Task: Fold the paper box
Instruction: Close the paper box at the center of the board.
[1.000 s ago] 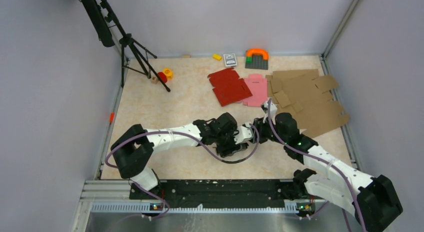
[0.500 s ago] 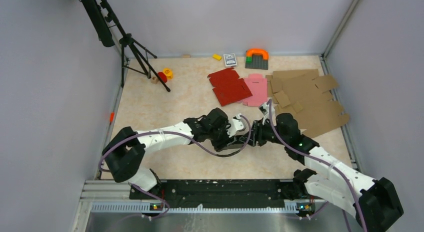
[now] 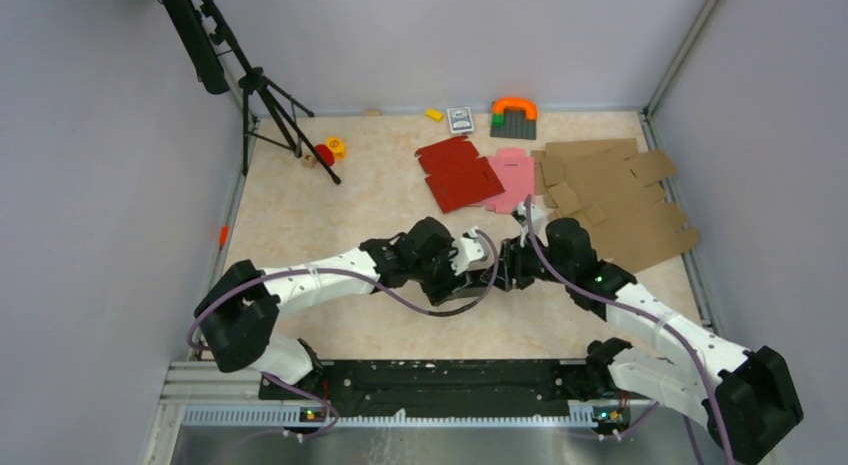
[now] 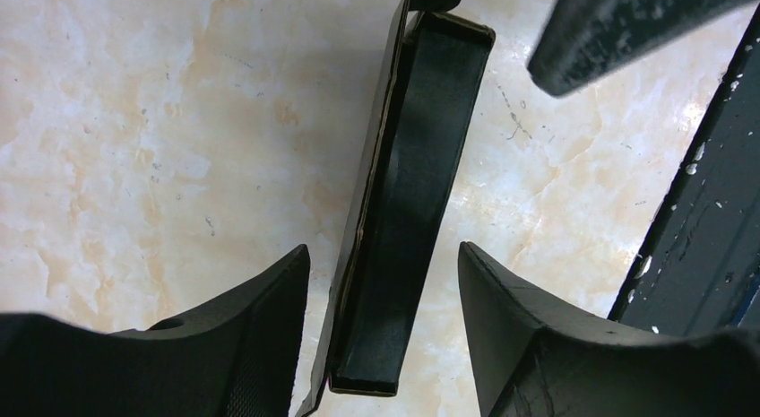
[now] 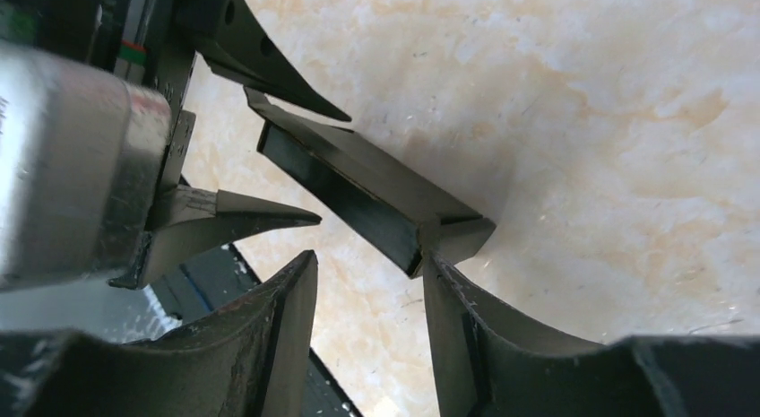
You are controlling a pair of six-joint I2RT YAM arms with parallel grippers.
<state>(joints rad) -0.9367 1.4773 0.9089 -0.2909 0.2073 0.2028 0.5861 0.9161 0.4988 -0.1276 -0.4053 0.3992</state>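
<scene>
Tally on the table [image 3: 330, 215]: two arms, two grippers, one paper box [image 4: 403, 202], and mostly single items behind.
The left arm [image 3: 320, 277] and the right arm [image 3: 650, 320] carry one gripper each, the left gripper [image 4: 381, 249] and the right gripper [image 5: 369, 256], with the one black paper box between them. Toward the far edge: one red blank [image 3: 458, 173], one pink blank [image 3: 515, 180], and brown cardboard sheets [image 3: 610, 195] by the right edge, overlapping so their number cannot be told. Along the far edge: one orange arch [image 3: 514, 107], one grey plate [image 3: 513, 128], one small card box [image 3: 460, 119], one yellow block [image 3: 434, 114], one tan bit [image 3: 372, 112]. Near the far left corner: one tripod [image 3: 265, 95], one red piece [image 3: 324, 153], one yellow piece [image 3: 336, 145]. At the left edge: one orange tab [image 3: 224, 233].
</scene>
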